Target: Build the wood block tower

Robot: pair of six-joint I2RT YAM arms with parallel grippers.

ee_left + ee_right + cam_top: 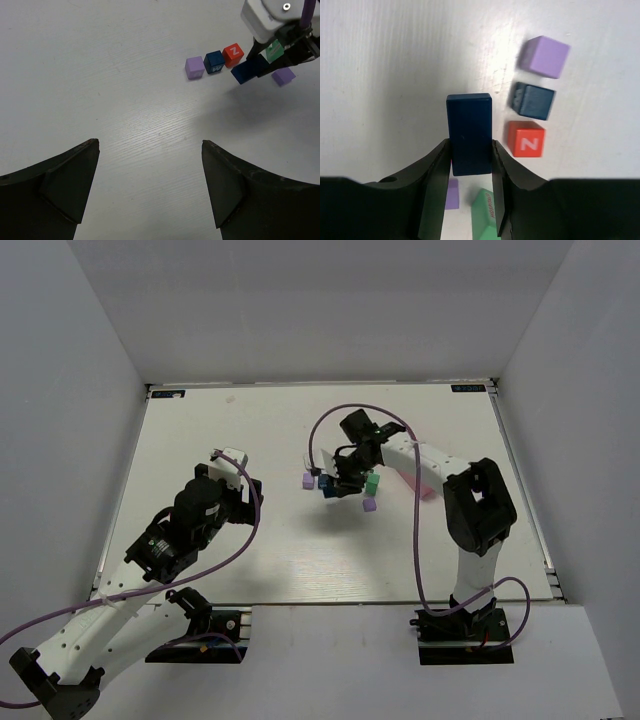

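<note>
We are seeing the right gripper [470, 155] clamping a dark blue brick [469, 125] between its fingers, partly closed, just beside a row of lilac cube [545, 56], blue cube [532, 101] and red cube [526, 139] lying on the table [385, 75]. The left gripper [150, 145] is hanging spread wide, gripping nothing.
</note>
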